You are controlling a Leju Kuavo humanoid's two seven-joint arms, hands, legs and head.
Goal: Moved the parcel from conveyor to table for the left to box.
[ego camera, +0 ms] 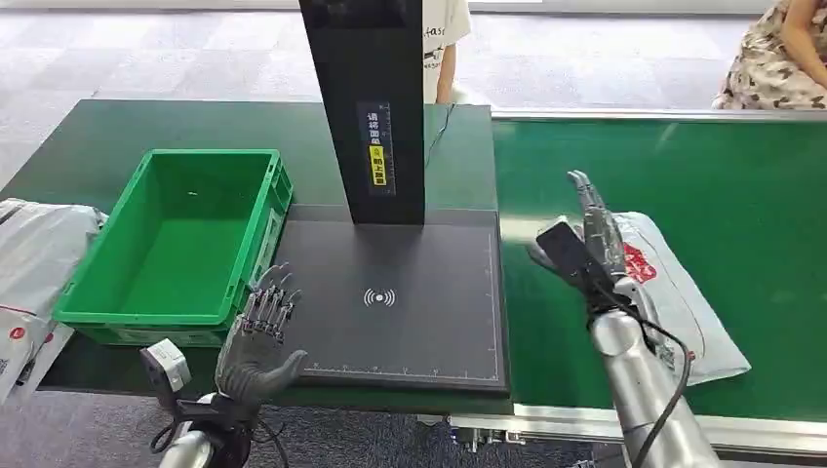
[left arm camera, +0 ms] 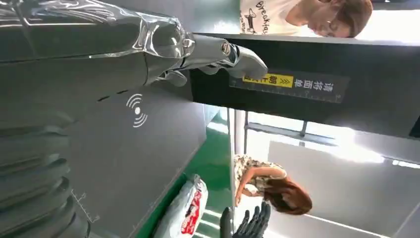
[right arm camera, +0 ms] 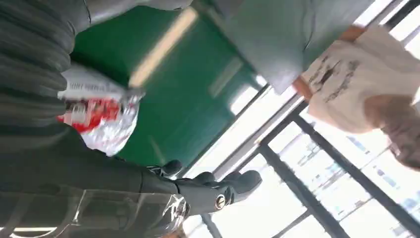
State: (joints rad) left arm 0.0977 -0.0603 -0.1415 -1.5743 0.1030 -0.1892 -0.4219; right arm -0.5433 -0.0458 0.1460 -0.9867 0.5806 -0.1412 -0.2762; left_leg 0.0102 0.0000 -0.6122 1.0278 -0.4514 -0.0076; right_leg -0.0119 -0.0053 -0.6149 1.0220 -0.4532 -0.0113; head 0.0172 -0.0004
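The soft white plastic mail bag with a red mark [ego camera: 673, 292] lies flat on the smooth green conveyor belt [ego camera: 722, 185], on the right side. It looks crinkly and a bit puffy. The robot's right hand [ego camera: 590, 239] is just beside the bag, raised above the belt, with its dark fingers [ego camera: 585, 195] straight and apart, and it holds nothing. To the left of the belt is a flat dark grey square pad [ego camera: 390, 302] with a white wave sign on it, and a tall black post [ego camera: 366, 107] stands at its back edge. The left hand [ego camera: 258, 341] is over the pad's near corner, palm down, fingers spread and empty. Beside it sits a deep green plastic box [ego camera: 185, 244] with ribbed sides. Another crumpled white bag [ego camera: 34, 263] lies at the far left.
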